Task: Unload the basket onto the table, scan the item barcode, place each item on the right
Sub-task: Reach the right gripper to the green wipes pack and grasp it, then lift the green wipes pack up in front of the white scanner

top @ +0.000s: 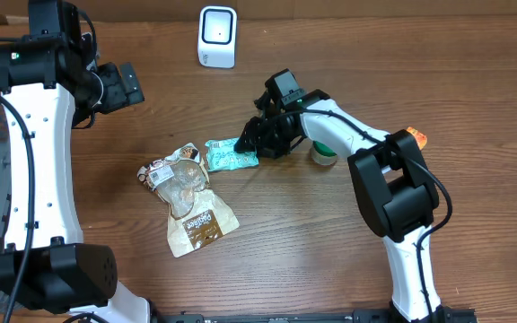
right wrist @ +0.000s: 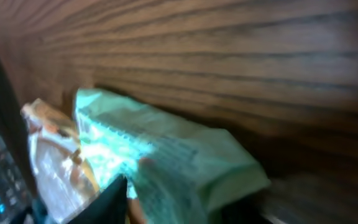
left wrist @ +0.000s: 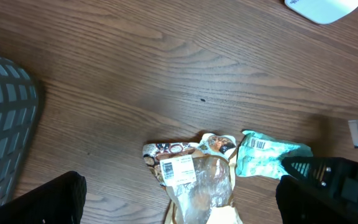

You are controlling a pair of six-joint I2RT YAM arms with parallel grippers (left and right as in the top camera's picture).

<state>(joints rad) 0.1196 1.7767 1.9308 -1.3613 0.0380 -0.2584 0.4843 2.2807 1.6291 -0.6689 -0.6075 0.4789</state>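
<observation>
Teal packet [top: 230,155] lies mid-table, just beside the pouch [top: 187,193]. My right fingers [right wrist: 107,202] are at its right edge; whether they pinch it, I cannot tell. A shallow grip risks it slipping before the far scanner [top: 217,36]. Left fingers [left wrist: 48,202] spread wide.

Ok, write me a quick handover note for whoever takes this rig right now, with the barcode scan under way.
Left pincer: open, empty, at the far left, away from the items.
Right pincer: down at the right end of the green packet, jaws around it; a firm grip can't be confirmed.
Items: the green packet lies flat, barcode facing up, next to the brown snack bag. The white scanner stands at the far side.
Done: right pincer is at the packet.
Left: secure the grip, lift, show the barcode to the scanner.
</observation>
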